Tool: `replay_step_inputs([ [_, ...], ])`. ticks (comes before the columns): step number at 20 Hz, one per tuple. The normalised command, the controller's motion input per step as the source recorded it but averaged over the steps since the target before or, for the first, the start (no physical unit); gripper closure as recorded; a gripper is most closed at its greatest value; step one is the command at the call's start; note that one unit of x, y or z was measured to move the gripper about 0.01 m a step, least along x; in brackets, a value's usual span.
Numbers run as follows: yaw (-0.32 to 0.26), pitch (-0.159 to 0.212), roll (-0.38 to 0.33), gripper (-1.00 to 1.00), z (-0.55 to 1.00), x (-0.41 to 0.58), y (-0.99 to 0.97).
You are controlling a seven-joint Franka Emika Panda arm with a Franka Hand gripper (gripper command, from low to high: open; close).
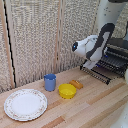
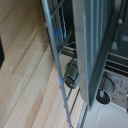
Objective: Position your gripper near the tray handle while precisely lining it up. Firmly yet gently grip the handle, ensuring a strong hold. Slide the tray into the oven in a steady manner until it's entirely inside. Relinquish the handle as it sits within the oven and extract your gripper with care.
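The oven (image 1: 119, 49) stands at the exterior view's right edge. Its dark wire tray (image 1: 106, 69) sticks out of it over the table. The tray handle (image 1: 95, 75), a thin bar, runs along the tray's front edge. The white-and-black arm reaches down from above, and my gripper (image 1: 86, 64) is at the tray's left corner, close to the handle. The arm's wrist hides its fingers. In the wrist view the handle bar (image 2: 56, 55) runs down the picture, with two faint blue marks on it. The oven front (image 2: 95, 45) and a knob (image 2: 71, 76) lie behind it. No jaw gap shows.
On the wooden table (image 1: 90, 110) are a blue cup (image 1: 50, 81), a yellow bowl (image 1: 67, 90), a small orange item (image 1: 76, 83) and a round patterned plate (image 1: 25, 104). A woven screen (image 1: 35, 35) backs the table.
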Motion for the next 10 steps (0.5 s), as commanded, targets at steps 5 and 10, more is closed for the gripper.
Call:
replay_step_inputs([
  [5, 0.029, 0.006, -0.073, 1.0, -0.03, -0.011, 0.0],
  [10, 0.144, 0.06, -0.079, 1.0, 0.0, -0.142, -0.31],
])
